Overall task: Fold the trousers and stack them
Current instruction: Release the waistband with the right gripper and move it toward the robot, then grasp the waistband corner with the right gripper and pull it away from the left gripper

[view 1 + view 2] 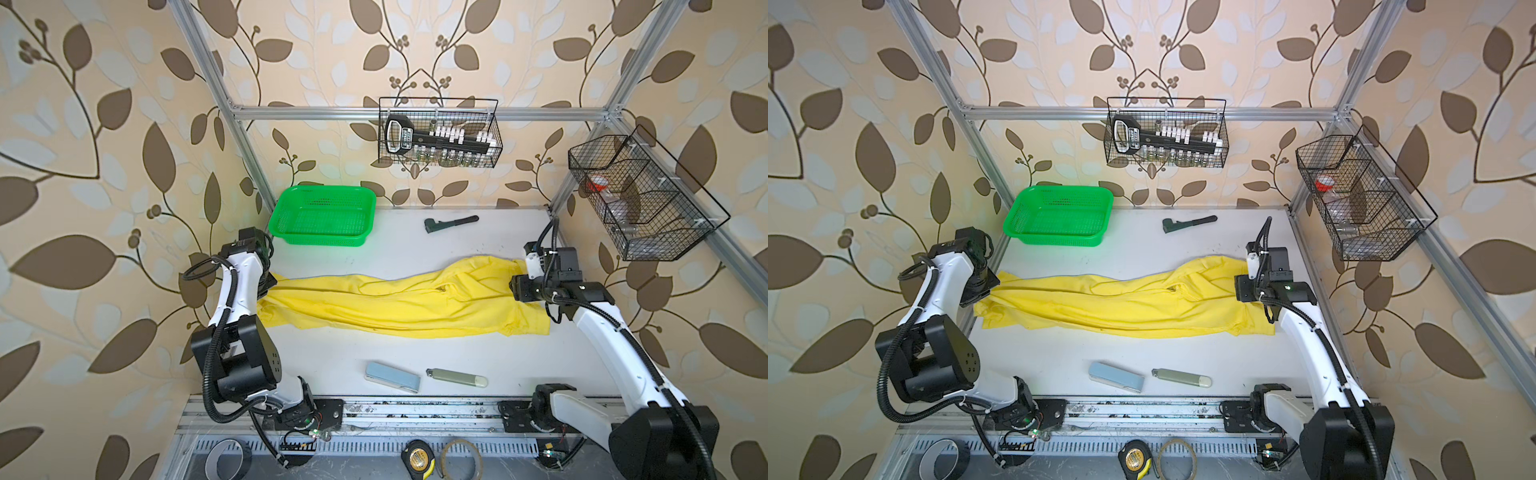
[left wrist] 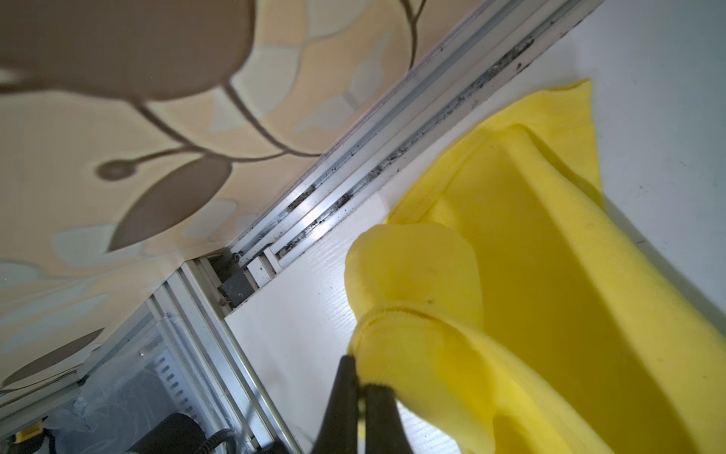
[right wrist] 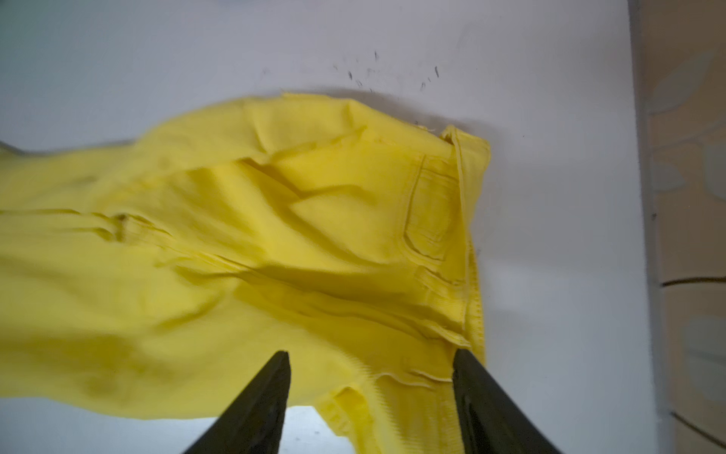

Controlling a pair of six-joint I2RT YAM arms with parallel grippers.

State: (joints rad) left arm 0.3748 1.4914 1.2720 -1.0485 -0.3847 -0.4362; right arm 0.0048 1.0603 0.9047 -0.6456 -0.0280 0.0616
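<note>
Left arm [image 1: 235, 291]: elbow bent sharp, wrist turned inward. You have left pincer [image 2: 361, 377] clamped shut, trousers [image 2: 510, 275] leg end pinched in it. Right arm [image 1: 602, 332]: stretched forward, wrist turned inward. Right pincer [image 3: 370, 353] spread wide, holding nothing.

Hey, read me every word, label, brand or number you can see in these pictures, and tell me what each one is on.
Nothing reads clearly.
Label on the black socket rack in the wire basket: too blurred to read.
Yellow label on the tape measure: too small to read.
On the trousers: no print visible.
</note>
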